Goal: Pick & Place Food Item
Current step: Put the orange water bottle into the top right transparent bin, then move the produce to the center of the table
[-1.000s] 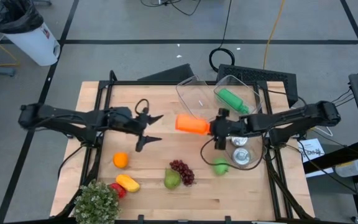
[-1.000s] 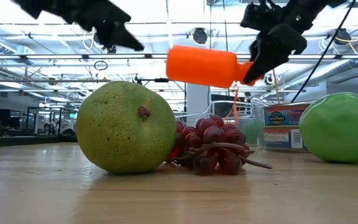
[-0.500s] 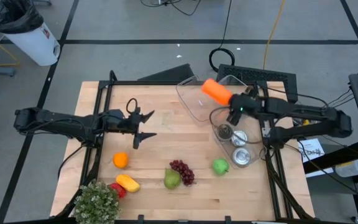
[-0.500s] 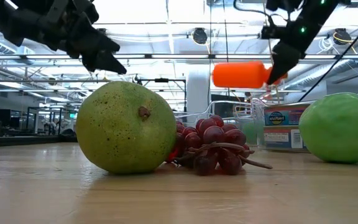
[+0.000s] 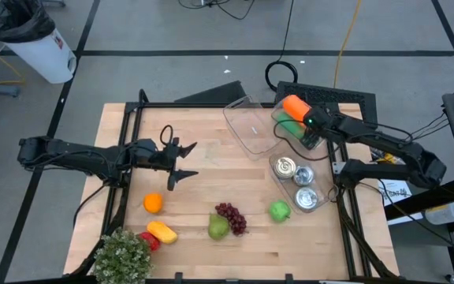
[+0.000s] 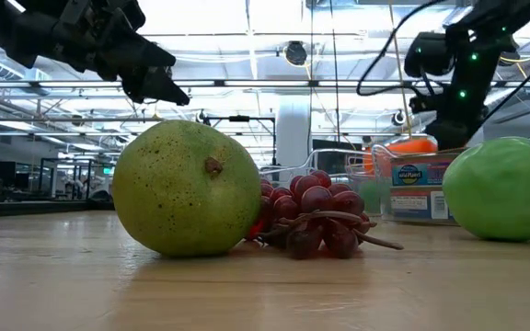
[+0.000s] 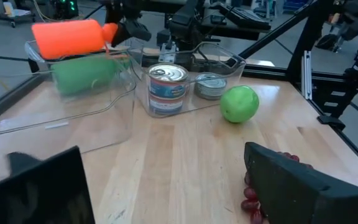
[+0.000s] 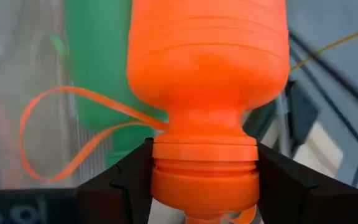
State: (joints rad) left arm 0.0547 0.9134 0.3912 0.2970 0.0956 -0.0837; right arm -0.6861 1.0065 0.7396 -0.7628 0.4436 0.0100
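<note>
Right gripper, fingers closed on the neck of an orange bottle — in the right wrist view the two dark fingers clamped just below the shoulder, at the cap collar, with a thin orange strap looping off to one side. In the high view the bottle hung at about 1 o'clock on the table, over the clear bin that already held a green bottle; whether it touched that bottle or the bin wall could not be told. Outward from the grip, at roughly 3 o'clock, a second clear container held the tin cans, with a green apple just beside it toward 5 o'clock.

Left gripper, fingers spread and empty, waited above bare wood near 9 o'clock.

Handling, as judged: the bottle looked like hollow moulded plastic — light, fairly stiff, smooth-walled and likely slippery on the barrel. The ribbed neck under the cap gave the surest hold, as the collar stops it sliding through; a grip across the wide body would probably roll or squirt free. Little risk of breakage if released low into the bin.
</note>
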